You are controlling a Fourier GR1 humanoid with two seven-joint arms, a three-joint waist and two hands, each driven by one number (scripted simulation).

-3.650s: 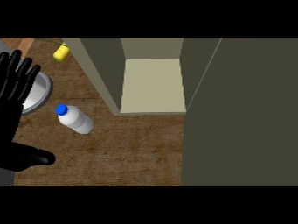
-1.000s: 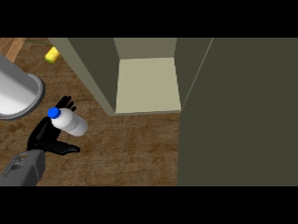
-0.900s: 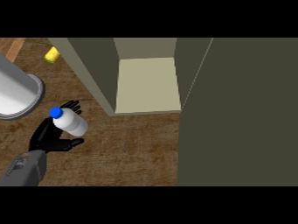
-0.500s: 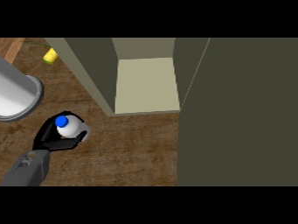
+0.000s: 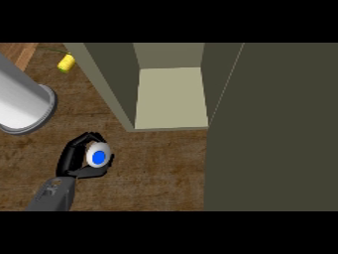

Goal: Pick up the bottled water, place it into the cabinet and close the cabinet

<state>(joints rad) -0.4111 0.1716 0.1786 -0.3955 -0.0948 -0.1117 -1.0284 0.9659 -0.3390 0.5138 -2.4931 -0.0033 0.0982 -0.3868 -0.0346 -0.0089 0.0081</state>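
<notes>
Left hand [image 5: 73, 158] had fingers curled round the bottled water [image 5: 98, 157], tipped cap-up vs a sec ago. Pick looked done imo, open cabinet [image 5: 173, 96] next.

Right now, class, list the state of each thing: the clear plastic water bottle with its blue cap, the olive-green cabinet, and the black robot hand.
Clear plastic water bottle: blue cap on, upright, held.
Olive-green cabinet: open, bottle not yet inside.
Black left hand: fingers curled round the bottle.
</notes>
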